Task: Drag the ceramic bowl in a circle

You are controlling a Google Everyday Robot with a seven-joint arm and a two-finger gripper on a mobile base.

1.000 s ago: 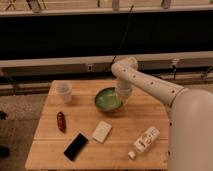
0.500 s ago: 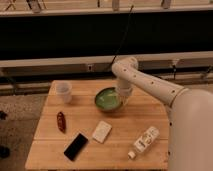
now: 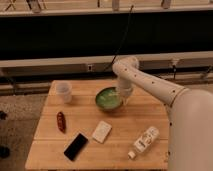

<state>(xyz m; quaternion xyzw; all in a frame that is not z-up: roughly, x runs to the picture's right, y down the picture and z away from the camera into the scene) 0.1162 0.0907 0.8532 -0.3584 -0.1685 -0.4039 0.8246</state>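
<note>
Camera view: ceramic bowl (image 3: 108, 98) is tilted at the gripper, mouth up, over the back-centre part of the wooden table (image 3: 125, 125). It's round, so no long axis or heading to report; glossy green outside, paler green inside.

Versus the two earlier frames: no visible change. Bowl is in the same spot relative to the cup and the table edge, arm outline is the same, other items haven't shifted.

Arm: white, comes in from the right foreground where the big white body fills the frame, runs up and left to a bent joint above the back edge of the table, then the last link drops steeply down to the bowl. The hand (image 3: 120, 98) is at the bowl's right rim, reaching down at or just inside it. Whether it's clenched on the rim, released, or just touching — can't tell, the wrist housing covers that area.

Rest of the table:
- translucent whitish plastic cup (image 3: 63, 91), upright, back-left corner, well apart from the bowl
- small reddish-brown elongated item (image 3: 61, 121) near the left edge, in front of the cup; can't identify it
- black phone (image 3: 76, 146) lying flat, front-left, set diagonally
- flat white rectangular packet (image 3: 102, 131) just right of the phone, in front of the bowl
- white bottle (image 3: 143, 142) lying on its side near the front-right, cap end toward the front edge

A dark cable (image 3: 123, 37) hangs behind the arm, running up from the joint.
</note>
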